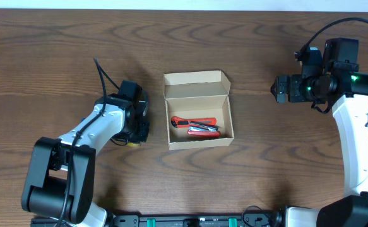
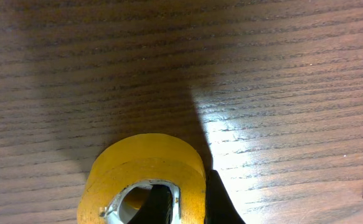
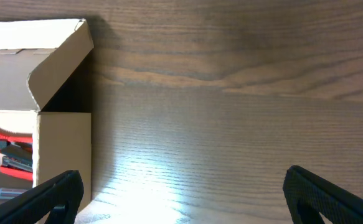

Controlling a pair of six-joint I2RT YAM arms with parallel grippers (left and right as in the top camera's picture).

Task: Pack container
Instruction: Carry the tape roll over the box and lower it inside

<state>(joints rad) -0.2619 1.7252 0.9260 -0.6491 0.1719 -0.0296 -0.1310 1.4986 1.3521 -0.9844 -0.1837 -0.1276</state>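
The tan cardboard container (image 1: 196, 107) stands mid-table with its flap lid open toward the far side. Inside lie red-handled tools (image 1: 196, 126). In the right wrist view its side wall (image 3: 63, 149) is at the left, with the tools (image 3: 7, 155) showing inside. My left gripper (image 1: 136, 126) is left of the box, shut on a yellow tape roll (image 2: 147, 155), one finger through the core and one outside (image 2: 190, 199). The roll rests at the table surface; a bit of yellow (image 1: 133, 143) shows overhead. My right gripper (image 1: 279, 88) is open and empty (image 3: 181, 199), right of the box.
Dark wooden table (image 1: 266, 164) all around. The left arm's base (image 1: 51, 183) stands at the front left and the right arm (image 1: 360, 145) runs along the right edge. A black cable (image 1: 105, 75) trails behind the left wrist.
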